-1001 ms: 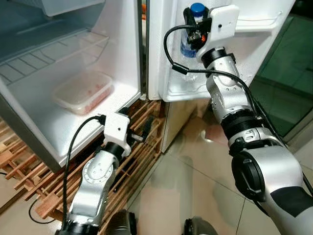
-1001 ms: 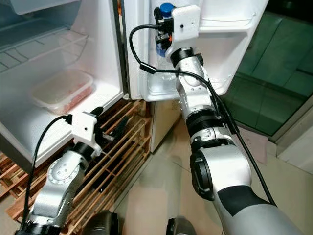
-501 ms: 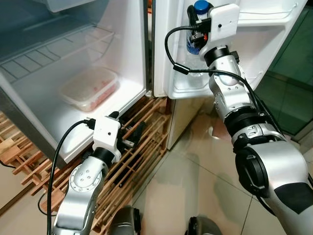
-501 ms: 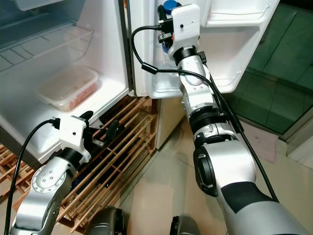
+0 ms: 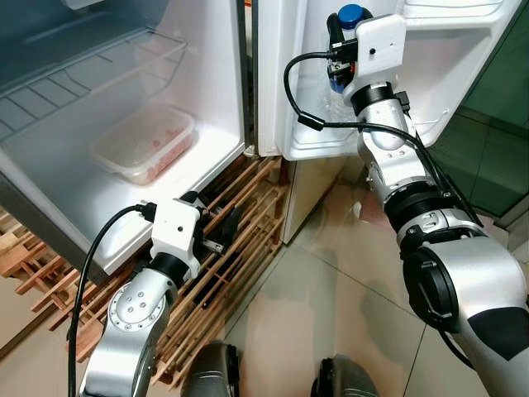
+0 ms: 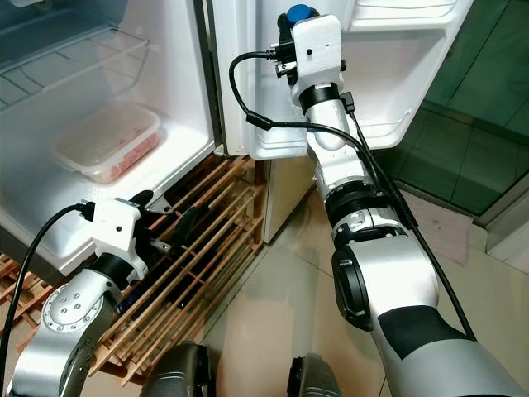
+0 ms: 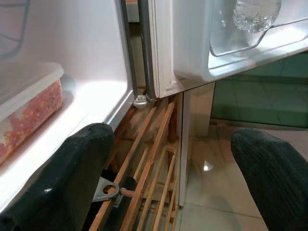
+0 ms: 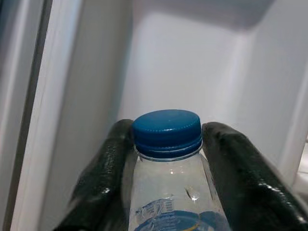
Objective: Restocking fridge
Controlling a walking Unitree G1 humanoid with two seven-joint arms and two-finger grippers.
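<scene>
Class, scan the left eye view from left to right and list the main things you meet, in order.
Food container on the fridge floor → left pincer over the wooden rack → water bottle in the right pincer → green floor tiles.

My head cameras look down from above on the open fridge (image 5: 124, 124) and its door shelf (image 5: 372, 141). My left wrist camera looks low at the same shelf; my right sits close on the bottle (image 8: 168, 192).

readable text: none | bottle (image 8: 168, 192) label: blue-and-white print, seemingly lettering, too blurred to read
</scene>
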